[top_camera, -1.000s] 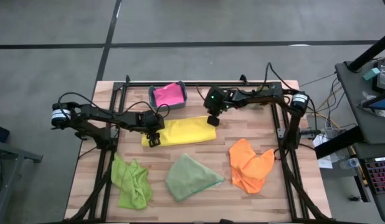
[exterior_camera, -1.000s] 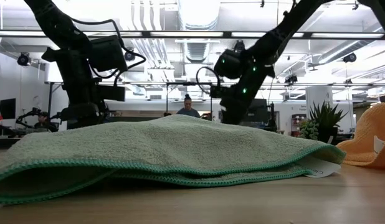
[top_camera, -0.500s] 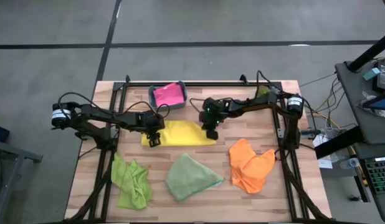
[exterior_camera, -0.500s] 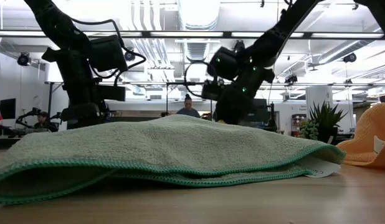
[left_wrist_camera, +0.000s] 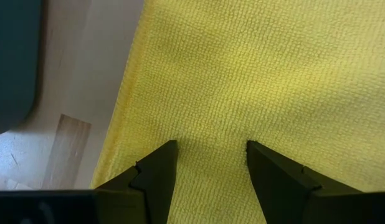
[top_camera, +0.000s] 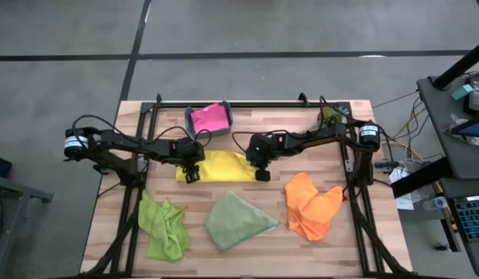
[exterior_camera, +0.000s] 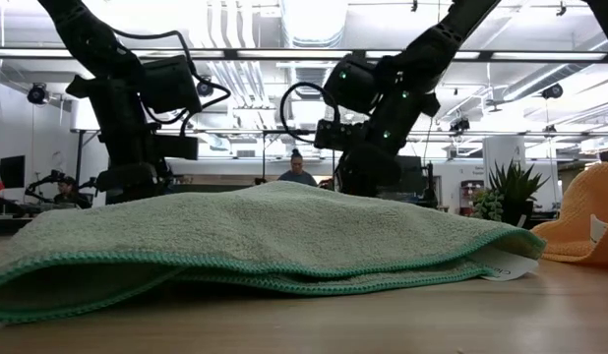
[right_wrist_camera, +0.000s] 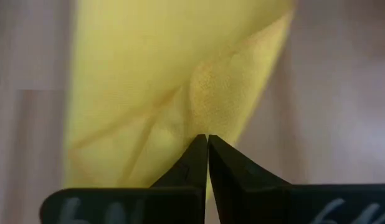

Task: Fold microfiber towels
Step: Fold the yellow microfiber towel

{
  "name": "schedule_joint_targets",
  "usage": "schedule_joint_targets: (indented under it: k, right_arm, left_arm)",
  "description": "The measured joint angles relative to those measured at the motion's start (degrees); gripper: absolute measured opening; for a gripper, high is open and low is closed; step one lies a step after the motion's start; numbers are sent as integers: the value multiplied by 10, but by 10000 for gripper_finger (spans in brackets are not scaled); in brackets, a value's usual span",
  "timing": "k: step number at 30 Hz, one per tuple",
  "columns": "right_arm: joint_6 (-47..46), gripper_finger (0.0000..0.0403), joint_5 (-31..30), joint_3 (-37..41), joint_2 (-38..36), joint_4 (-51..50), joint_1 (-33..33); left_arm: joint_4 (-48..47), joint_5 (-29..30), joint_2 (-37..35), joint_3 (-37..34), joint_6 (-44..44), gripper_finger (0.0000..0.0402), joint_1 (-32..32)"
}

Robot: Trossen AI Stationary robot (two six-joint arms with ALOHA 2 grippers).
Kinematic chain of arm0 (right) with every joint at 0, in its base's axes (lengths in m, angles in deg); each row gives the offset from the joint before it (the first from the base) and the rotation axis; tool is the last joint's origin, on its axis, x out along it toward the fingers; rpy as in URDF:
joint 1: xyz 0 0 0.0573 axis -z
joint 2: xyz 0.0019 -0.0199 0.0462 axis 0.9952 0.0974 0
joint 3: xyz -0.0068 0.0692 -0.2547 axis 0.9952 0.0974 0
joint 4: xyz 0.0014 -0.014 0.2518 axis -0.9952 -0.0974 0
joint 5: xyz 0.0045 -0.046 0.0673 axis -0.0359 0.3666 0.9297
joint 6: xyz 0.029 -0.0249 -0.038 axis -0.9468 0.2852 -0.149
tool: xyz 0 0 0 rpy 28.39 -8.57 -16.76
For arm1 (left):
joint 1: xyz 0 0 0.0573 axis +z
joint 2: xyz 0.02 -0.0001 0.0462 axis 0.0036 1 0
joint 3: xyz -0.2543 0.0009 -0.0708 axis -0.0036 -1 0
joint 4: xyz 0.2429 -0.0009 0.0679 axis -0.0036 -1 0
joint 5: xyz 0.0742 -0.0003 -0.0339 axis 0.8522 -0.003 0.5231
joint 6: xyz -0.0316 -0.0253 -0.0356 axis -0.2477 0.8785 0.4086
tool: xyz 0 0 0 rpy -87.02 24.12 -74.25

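We observe the yellow towel point(top_camera: 218, 166) lying flat on the wooden table point(top_camera: 247, 240), in the middle of the far half, just in front of the small teal bin point(top_camera: 208, 119) that holds the pink towel point(top_camera: 209, 117). The left gripper point(top_camera: 192, 175) sits at the towel's left end; in its wrist view both fingers point(left_wrist_camera: 156, 174) stand spread apart with their tips pressed down onto the yellow cloth. The right gripper point(top_camera: 263, 174) sits at the towel's right end, its fingers point(right_wrist_camera: 194, 163) pressed together with no gap between them, tips against a raised fold of the yellow cloth; we cannot tell whether any cloth is caught between them. Along the near half of the table lie the lime green towel point(top_camera: 163, 225), the pale sage green towel point(top_camera: 235, 221) and the orange towel point(top_camera: 311, 204), each crumpled and apart from the others.
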Motion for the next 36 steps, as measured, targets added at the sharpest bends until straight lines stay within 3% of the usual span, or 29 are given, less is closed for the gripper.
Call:
schedule_joint_targets:
  k: [3,12,24,29,36]
  right_arm:
    - [-4,8,-69,0,-26,-20,0]
    - [-35,9,-57,0,-83,1,-27]
    - [-108,9,-32,0,9,160,-53]
    - [-114,9,-41,0,46,173,-50]
    - [-93,9,-165,0,37,79,-28]
  left_arm:
    - [0,0,0,0,0,180,0]
    - [0,0,0,0,0,180,0]
    - [2,0,0,0,1,180,0]
    - [2,0,0,0,0,180,0]
    - [2,0,0,0,0,180,0]
